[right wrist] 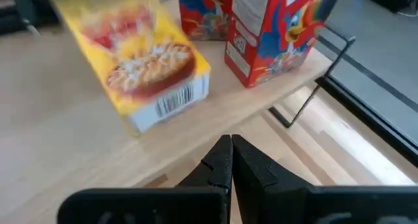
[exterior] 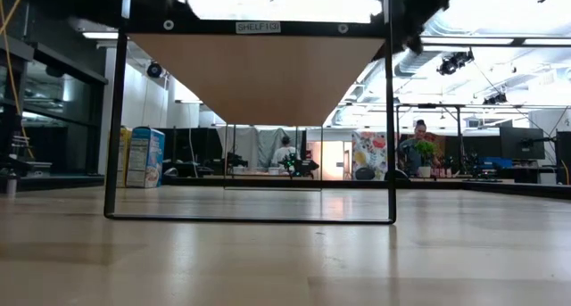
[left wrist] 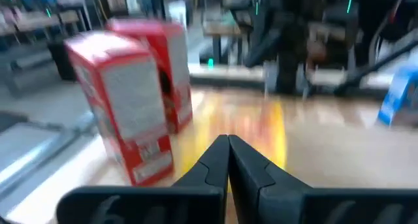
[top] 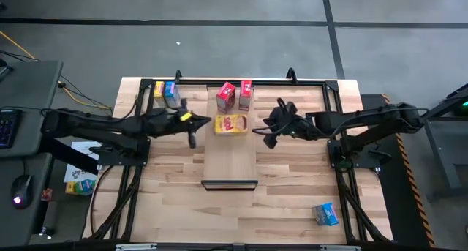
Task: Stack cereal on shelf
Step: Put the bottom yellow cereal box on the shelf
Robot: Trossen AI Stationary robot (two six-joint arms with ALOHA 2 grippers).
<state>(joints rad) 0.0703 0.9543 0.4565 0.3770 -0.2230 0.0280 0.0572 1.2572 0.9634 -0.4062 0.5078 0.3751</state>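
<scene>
The shelf (top: 229, 159) is a pale board on a black frame, with its dark lip (top: 229, 184) at the near end. Two red cereal boxes (top: 226, 96) (top: 245, 94) stand upright at its far end. A yellow box (top: 231, 124) lies flat on the board just in front of them. My left gripper (top: 205, 121) (left wrist: 228, 142) is shut, just left of the yellow box (left wrist: 261, 129), with the red boxes (left wrist: 127, 100) to one side. My right gripper (top: 259, 132) (right wrist: 231, 142) is shut at the shelf's right edge, near the yellow box (right wrist: 140, 67) and a red box (right wrist: 271, 34).
A yellow box (top: 159, 90) and a blue box (top: 171, 94) stand on the table at its far left, also seen in the low view (exterior: 143, 157). Another blue box (top: 326, 214) lies near the table's near right corner. A person (exterior: 419, 145) shows far behind the table.
</scene>
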